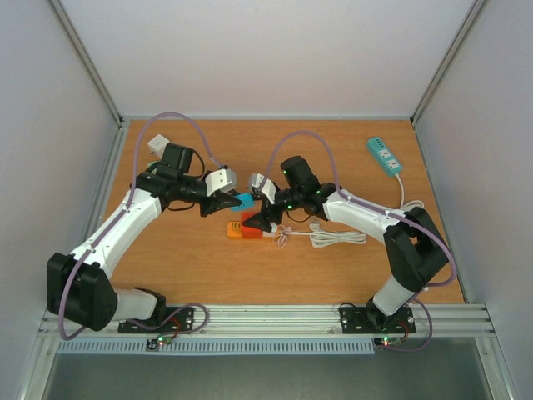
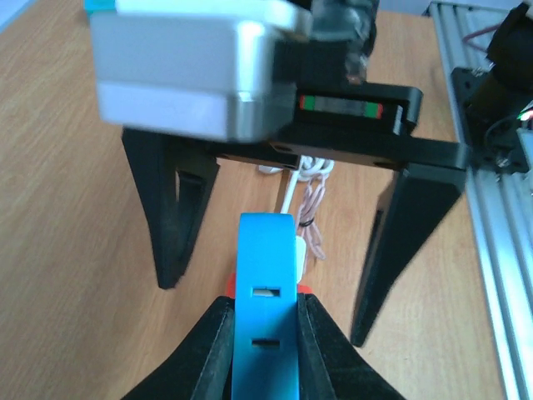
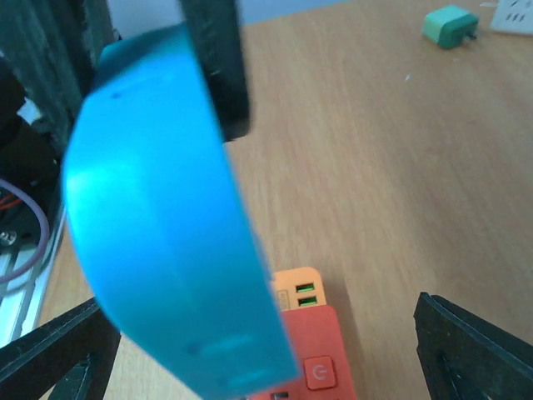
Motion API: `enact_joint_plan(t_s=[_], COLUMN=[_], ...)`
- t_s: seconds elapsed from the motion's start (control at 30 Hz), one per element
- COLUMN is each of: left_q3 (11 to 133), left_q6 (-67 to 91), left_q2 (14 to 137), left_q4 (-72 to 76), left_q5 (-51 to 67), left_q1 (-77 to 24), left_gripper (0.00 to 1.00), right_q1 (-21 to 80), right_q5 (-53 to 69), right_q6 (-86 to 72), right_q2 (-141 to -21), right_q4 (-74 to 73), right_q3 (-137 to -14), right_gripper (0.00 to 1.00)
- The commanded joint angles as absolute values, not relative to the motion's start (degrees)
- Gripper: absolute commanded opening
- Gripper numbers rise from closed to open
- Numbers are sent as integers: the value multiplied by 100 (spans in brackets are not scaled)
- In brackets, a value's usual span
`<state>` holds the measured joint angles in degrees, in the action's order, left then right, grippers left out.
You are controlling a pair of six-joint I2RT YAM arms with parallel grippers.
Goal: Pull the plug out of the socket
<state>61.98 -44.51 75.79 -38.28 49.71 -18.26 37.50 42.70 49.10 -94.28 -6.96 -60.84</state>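
A blue plug is clamped between my left gripper's fingers. In the left wrist view the gripper is shut on the plug, whose face shows two slots. The orange and red socket strip lies on the table just below it. My right gripper is open and is in the air above the strip. In the right wrist view the plug looms tilted over the strip, with my right fingers wide apart on either side. The plug's prongs are hidden.
The strip's white cable lies coiled to its right. A teal power strip sits at the back right, and a white adapter at the back left. A teal charger lies farther off. Grey walls enclose the table.
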Motion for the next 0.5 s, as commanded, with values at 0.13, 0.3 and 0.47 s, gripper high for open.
enact_joint_plan(t_s=[0.13, 0.3, 0.47], left_q3=[6602, 6737, 6882], left_q6=[-3834, -3223, -2776], left_q2=[7004, 6554, 6400], left_q4=[-4196, -3920, -3844], left_q5=[5693, 5772, 6095], left_q1=[-1690, -1676, -1672], left_gripper=[1, 1, 1], right_q1=[3339, 3296, 3287], right_q5=[4412, 4205, 4205], right_q6=[4312, 4127, 3517], right_q2=[-8792, -8674, -8805], right_q4=[-1163, -1391, -1534], right_q3=[-6328, -6541, -7087], right_gripper=[99, 99, 98])
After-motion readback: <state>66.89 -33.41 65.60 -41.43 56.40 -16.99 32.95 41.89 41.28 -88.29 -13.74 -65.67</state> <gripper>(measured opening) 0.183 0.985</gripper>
